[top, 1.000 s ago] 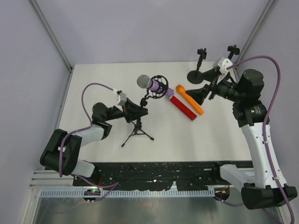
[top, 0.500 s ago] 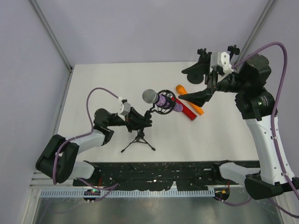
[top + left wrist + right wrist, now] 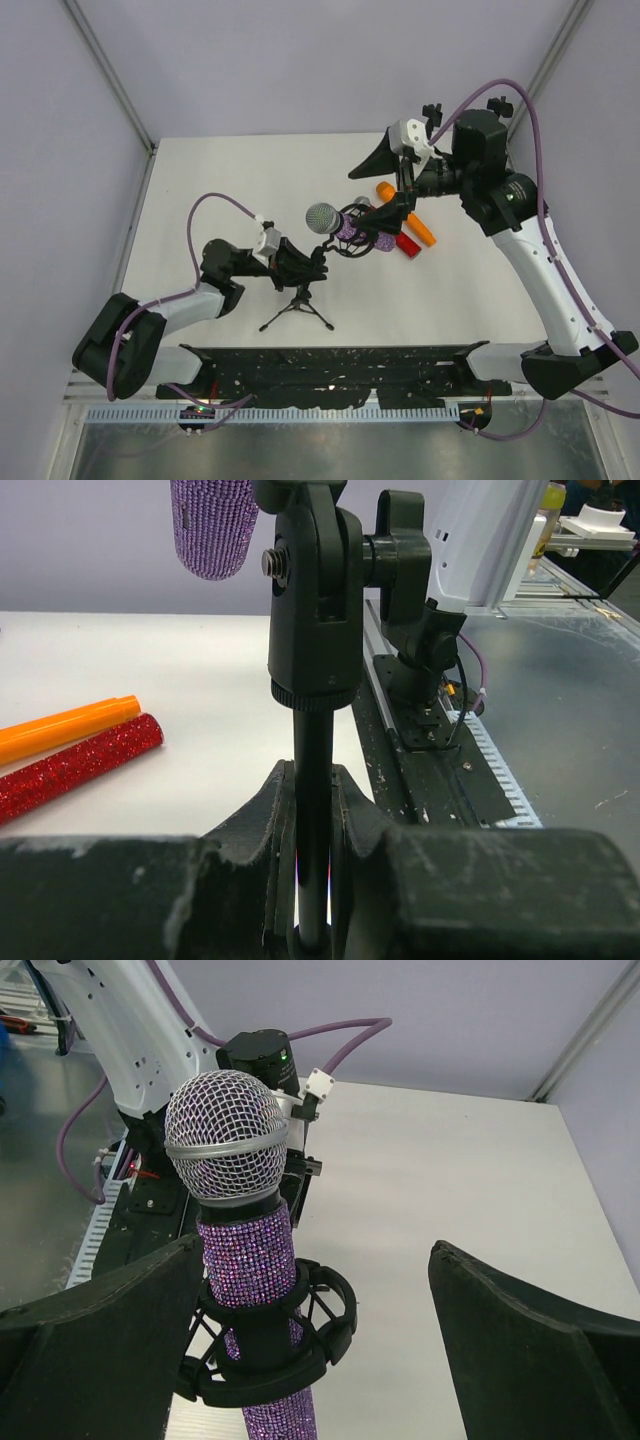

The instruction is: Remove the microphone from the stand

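The microphone [image 3: 335, 220], purple glitter with a silver mesh head, sits in a black ring mount [image 3: 362, 226] on top of a small black tripod stand [image 3: 297, 300]. My left gripper [image 3: 300, 262] is shut on the stand's upright pole [image 3: 312, 780], just under the swivel joint. My right gripper [image 3: 381, 190] is open and comes at the microphone from the handle end. In the right wrist view the microphone [image 3: 245, 1250] and its mount [image 3: 270, 1345] stand between the wide-open fingers of my right gripper [image 3: 315, 1260], close to the left finger [image 3: 110, 1340] and well apart from the right one.
An orange microphone [image 3: 422, 233] and a red glitter one [image 3: 405, 243] lie on the white table just right of the mount, under my right arm. Black stand knobs [image 3: 432, 109] show at the back right. A black rail [image 3: 340, 365] runs along the near edge.
My right arm has swung left from the back right corner, bringing its open jaws around the microphone. The left gripper, still holding the stand, has shifted it slightly right and nearer.
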Tool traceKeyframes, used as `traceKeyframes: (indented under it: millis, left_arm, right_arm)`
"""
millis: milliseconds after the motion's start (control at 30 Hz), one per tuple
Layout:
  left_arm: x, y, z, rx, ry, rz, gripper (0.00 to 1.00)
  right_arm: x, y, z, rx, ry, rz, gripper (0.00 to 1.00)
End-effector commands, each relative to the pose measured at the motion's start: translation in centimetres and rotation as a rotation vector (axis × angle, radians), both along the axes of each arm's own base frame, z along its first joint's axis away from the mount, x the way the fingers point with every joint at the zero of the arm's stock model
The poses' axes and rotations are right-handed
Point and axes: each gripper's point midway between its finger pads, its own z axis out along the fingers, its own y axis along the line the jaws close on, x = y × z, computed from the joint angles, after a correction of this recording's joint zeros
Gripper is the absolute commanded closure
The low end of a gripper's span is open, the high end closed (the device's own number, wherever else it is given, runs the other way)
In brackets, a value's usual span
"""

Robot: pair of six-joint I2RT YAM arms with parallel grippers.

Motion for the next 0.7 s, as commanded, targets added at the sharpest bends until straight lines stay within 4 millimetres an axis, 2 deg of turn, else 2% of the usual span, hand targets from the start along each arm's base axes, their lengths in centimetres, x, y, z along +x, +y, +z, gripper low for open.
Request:
traceKeyframes:
  millis: [0, 267, 467, 667]
  left_arm:
    - [-0.6, 0.3, 4.3, -0.134, -0.211, 0.019, 1.0]
    - [-0.3, 0.2, 4.3, -0.133, -0.196, 0.03, 1.0]
    - [-0.2, 0.0, 4.1, -0.128, -0.188, 0.027, 1.0]
    - [-0.2, 0.1, 4.3, -0.131, -0.19, 0.029, 1.0]
  right_arm:
    - [-0.9, 0.5, 2.0, 0.019, -0.053, 0.013, 0.03]
    - [-3.1, 1.0, 0.3, -0.015, -0.038, 0.067, 0.03]
    - [-1.9, 2.0, -1.6, -0.056, -0.016, 0.024, 0.02]
    - [-1.9, 3.1, -2.6, -0.083, -0.006, 0.033, 0.0]
